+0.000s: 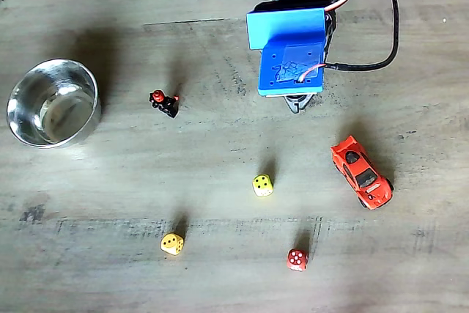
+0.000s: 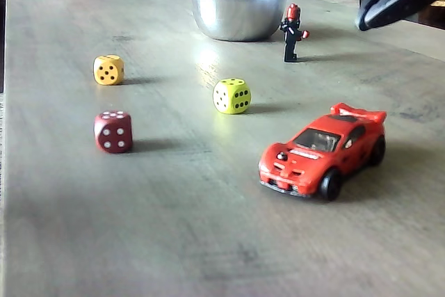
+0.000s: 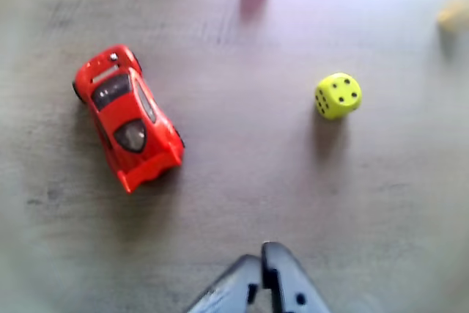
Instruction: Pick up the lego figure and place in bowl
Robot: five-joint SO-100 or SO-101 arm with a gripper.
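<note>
Grey wood-grain table, scuffed; no legible writing. Lego figure upright, right of steel bowl in a fixed view, apart from it. Gripper closed, empty, above table near red car and yellow-green die

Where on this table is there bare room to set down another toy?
Free: the near strip below the orange die and red die; also between bowl and orange die. Also free for a small toy: between lime die and red car.
</note>
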